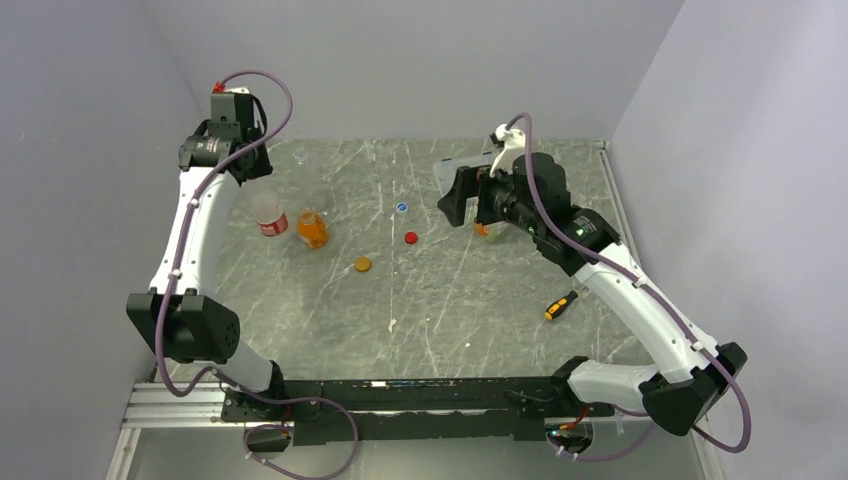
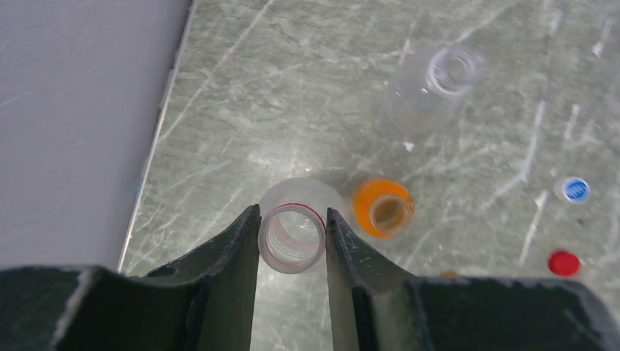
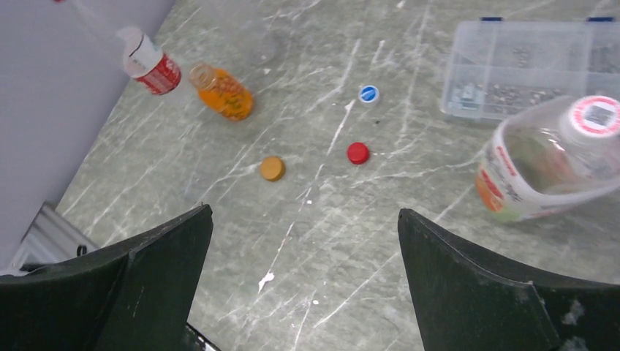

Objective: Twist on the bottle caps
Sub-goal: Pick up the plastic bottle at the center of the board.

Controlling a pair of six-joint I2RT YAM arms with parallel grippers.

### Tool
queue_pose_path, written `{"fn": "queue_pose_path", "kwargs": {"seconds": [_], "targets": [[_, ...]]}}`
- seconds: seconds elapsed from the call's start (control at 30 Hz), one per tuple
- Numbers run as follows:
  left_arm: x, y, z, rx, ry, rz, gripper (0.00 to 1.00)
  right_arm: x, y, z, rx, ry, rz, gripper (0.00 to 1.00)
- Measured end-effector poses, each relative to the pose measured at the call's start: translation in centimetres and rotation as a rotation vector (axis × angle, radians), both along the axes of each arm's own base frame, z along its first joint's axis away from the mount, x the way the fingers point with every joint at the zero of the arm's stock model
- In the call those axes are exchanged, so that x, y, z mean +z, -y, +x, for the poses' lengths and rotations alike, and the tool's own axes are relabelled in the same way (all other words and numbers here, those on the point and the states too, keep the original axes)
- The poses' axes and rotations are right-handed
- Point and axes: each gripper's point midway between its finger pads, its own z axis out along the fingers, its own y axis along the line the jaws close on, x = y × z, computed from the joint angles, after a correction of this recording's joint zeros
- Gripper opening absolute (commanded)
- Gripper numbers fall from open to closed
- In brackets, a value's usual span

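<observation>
Around the red-labelled bottle [image 1: 268, 213]: tight gap

Your left gripper [image 2: 292, 216] is closed, fingers narrow, holding the bottle. Its fingertips are already around the open neck. Meanwhile your right gripper [image 3: 304, 212] gapes empty; bottle caps [image 1: 411, 238] lie loose nearby.

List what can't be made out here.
Top view: the right arm hides most of the white bottle and part of the box.
Left wrist view: the vial is blurred.
Right wrist view: the right edge cuts off the white bottle.
</observation>
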Motion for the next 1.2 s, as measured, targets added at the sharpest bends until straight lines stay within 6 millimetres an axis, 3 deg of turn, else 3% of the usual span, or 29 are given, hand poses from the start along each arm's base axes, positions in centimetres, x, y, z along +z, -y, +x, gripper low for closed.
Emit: {"fn": "queue_pose_path", "kwargs": {"seconds": [0.17, 0.3, 0.5, 0.73, 0.87, 1.2], "targets": [[1.7, 2.9, -2.8, -0.127, -0.052, -0.098, 0.0, -0.3, -2.8, -1.5, 0.149, 0.046, 0.015, 1.0], [2.8, 7.6, -6.0, -0.329, -0.078, -0.273, 0.0, 0.5, -5.0, -2.9, 0.278, 0.1, 0.037, 1.0], [5.8, 14.3, -9.2, -0.613, -0.038, -0.492, 0.0, 1.7, -8.0, -5.2, 0.445, 0.169, 0.07, 1.0], [7.0, 20.6, -11.3, -0.848, -0.05, -0.594, 0.0, -1.1, -11.5, -6.6, 0.564, 0.126, 0.035, 1.0], [7.5, 22.7, -11.8, -0.921, -0.05, -0.633, 0.0, -2.8, -12.5, -6.8, 0.584, 0.095, 0.005, 1.0], [7.8, 25.3, -11.9, -0.995, -0.05, -0.68, 0.0, -3.3, -12.7, -6.7, 0.563, 0.112, -0.028, 1.0]]}}
